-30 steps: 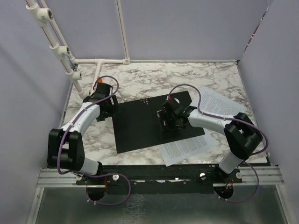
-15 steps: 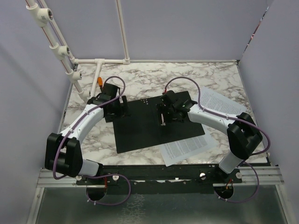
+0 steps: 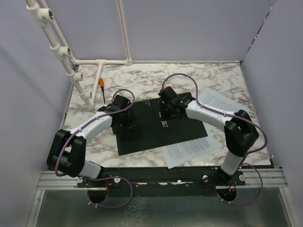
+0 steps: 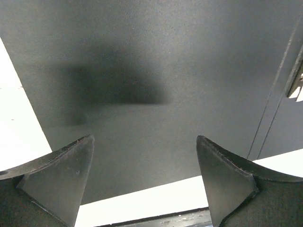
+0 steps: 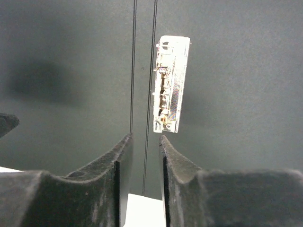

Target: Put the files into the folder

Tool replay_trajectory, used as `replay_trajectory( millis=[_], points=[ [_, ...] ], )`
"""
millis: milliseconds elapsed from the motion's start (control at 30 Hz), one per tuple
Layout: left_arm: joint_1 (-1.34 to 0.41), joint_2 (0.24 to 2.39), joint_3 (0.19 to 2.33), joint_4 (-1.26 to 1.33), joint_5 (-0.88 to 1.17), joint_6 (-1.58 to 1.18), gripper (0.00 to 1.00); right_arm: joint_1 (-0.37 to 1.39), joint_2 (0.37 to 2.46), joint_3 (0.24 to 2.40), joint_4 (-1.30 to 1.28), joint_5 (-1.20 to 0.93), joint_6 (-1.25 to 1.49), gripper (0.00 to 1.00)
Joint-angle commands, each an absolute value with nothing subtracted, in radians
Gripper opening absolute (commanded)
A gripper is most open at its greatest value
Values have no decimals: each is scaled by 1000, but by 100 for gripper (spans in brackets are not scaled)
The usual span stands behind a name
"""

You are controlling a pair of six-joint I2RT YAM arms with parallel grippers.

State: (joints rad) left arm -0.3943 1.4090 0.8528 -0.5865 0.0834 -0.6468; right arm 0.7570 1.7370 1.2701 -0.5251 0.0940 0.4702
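Presently the folder's clip (image 5: 171, 85) lies lengthwise just ahead of the right pincer (image 5: 146, 140), which stands narrowly parted and empty.

White arm links (image 3: 92, 125), black joints (image 3: 241, 135), purple cables (image 3: 182, 74)

Left wrist view. The black inner face of the folder (image 4: 165, 56) is seen filling most of the field. The left gripper (image 4: 144, 142) is shown with its jaws spread wide and nothing between them, its fingers (image 4: 61, 175) placed at 7 and 5 o'clock. A soft shadow (image 4: 113, 85) is cast towards 10 o'clock. Crease lines (image 4: 272, 104) and a sliver of the metal clip (image 4: 297, 78) are visible at 3 o'clock. A bright white surface (image 4: 14, 127) is exposed at 9 and 6 o'clock.
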Motion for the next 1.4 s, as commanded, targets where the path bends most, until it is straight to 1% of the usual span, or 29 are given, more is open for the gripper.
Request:
replay_trajectory(
  millis=[0, 167, 367, 767, 867, 1000, 1367],
  points=[
    [-414, 1442, 824, -531, 49, -667, 90, 762, 1796, 1317, -586, 84, 442, 28],
    [-432, 1465, 807, -525, 25, -666, 90, 781, 1829, 1324, -599, 92, 437, 22],
    [-451, 1490, 806, -531, 7, -664, 90, 801, 1872, 1334, -621, 114, 430, 18],
    [-540, 1526, 888, -637, -162, -640, 90, 807, 1911, 1345, -628, 150, 423, 12],
    [-547, 1524, 895, -657, -177, -638, 90, 807, 1916, 1347, -627, 150, 423, 11],
    [-554, 1514, 900, -673, -186, -638, 98, 807, 1927, 1352, -627, 164, 419, 9],
    [-563, 1546, 879, -672, -183, -629, 99, 807, 1938, 1352, -618, 177, 421, 4]
  ],
)
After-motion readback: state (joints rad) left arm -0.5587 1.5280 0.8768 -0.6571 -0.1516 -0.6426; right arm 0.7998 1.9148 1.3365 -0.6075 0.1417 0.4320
